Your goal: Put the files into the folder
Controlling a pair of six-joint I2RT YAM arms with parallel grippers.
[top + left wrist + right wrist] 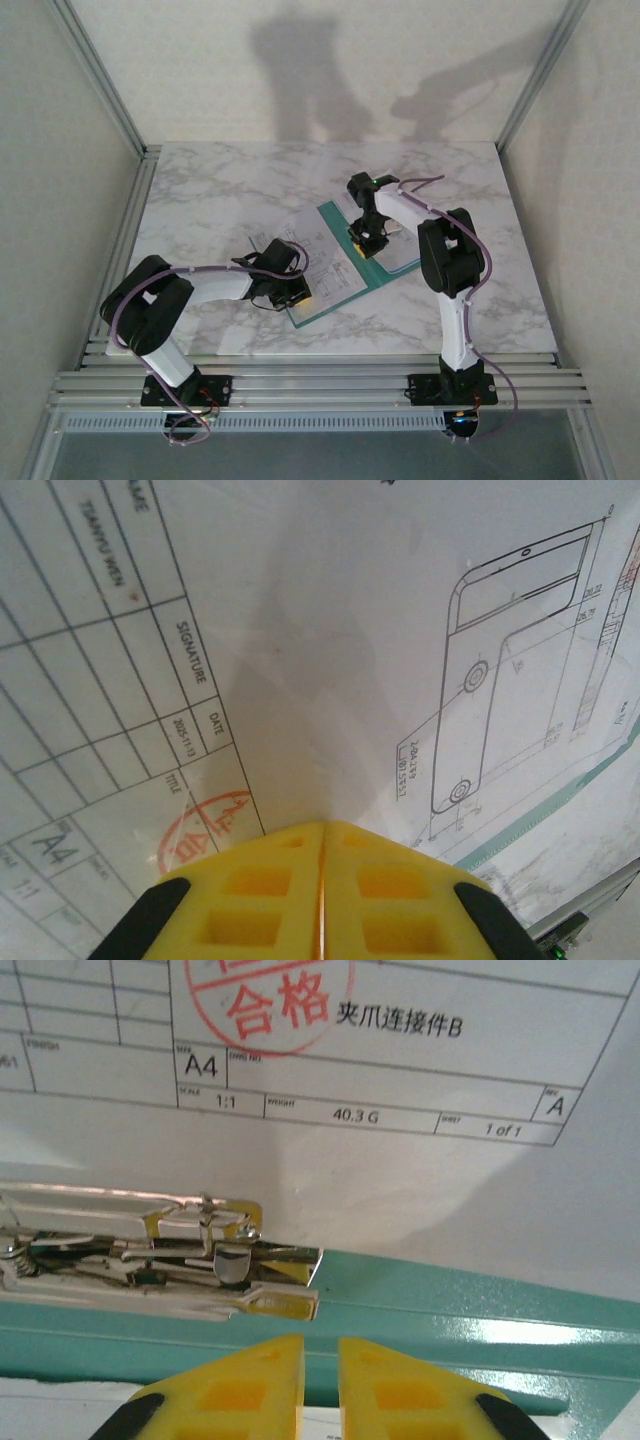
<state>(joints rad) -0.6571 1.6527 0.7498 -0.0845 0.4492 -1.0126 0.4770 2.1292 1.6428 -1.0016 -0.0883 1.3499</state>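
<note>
The teal folder (322,310) lies open on the middle of the table with the files (330,262), white drawing sheets, spread on it. My left gripper (293,292) is shut, its tips down on the near-left part of the top sheet (330,630); a strip of teal folder edge (560,802) shows to its right. My left gripper (322,826) has nothing visible between its pads. My right gripper (366,245) hovers at the folder's spine. In the right wrist view my right gripper (320,1342) stands a narrow gap open over the folder (480,1300), just short of its metal clip (200,1250), with a stamped sheet (400,1160) beyond.
The marble table (220,190) has bare room to the left, back and right of the folder. An aluminium rail (320,385) runs along the near edge by the arm bases, and frame posts rise at the back corners.
</note>
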